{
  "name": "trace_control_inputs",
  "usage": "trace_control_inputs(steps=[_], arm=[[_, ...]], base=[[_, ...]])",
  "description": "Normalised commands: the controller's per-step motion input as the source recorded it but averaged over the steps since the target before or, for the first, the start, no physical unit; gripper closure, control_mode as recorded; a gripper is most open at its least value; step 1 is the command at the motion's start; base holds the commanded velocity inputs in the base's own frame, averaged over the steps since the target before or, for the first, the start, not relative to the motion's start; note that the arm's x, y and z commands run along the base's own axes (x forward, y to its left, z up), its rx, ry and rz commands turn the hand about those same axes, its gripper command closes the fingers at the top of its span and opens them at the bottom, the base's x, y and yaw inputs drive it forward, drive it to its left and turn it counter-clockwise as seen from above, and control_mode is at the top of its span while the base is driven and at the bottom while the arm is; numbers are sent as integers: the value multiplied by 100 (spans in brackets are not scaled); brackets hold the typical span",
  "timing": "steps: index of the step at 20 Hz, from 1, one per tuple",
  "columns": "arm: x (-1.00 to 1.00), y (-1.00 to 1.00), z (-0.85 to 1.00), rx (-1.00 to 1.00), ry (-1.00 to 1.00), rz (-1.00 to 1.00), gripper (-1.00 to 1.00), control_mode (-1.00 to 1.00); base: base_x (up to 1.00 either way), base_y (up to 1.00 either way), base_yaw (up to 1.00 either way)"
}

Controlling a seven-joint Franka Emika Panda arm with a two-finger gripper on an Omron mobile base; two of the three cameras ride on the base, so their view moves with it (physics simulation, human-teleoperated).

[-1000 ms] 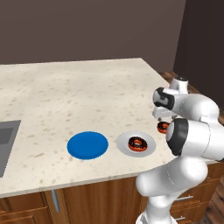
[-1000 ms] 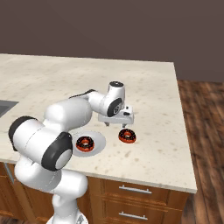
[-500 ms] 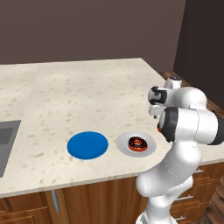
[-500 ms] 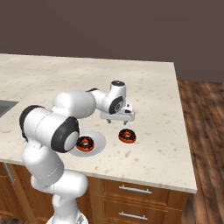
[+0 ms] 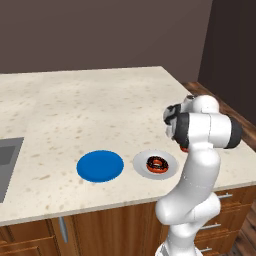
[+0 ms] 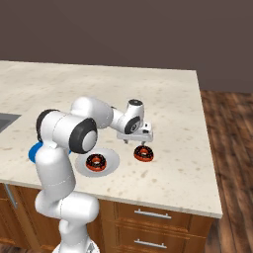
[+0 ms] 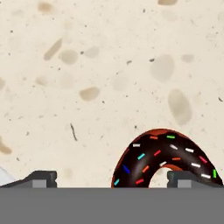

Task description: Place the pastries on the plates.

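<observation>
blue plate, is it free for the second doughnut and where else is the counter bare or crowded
The blue plate is bare. The counter is open behind both plates to its far edge, and between the blue plate and the sink. It is crowded at the right front: the white plate holds one doughnut, with the other doughnut beside it under the gripper.

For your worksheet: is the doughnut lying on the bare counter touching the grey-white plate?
Apart. In the right base view, a strip of speckled counter shows between the loose doughnut and the rim of the grey-white plate, which holds the other doughnut.
</observation>
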Motion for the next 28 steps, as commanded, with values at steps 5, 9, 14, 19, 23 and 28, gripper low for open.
trace_control_inputs(steps=[5,9,14,19,23,28], arm=[[8,-24,-7,0,0,0,-100,-100],[-4,-27,0,0,0,0,-100,-100],[-1,10,0,0,0,0,-100,-100],[-20,29,0,0,1,0,-100,-100],[-25,6,0,0,0,0,-100,-100],[-11,0,-2,0,0,0,-100,-100]], base=[[0,0,0],[0,0,0],[0,0,0],[0,0,0],[0,0,0],[0,0,0]])
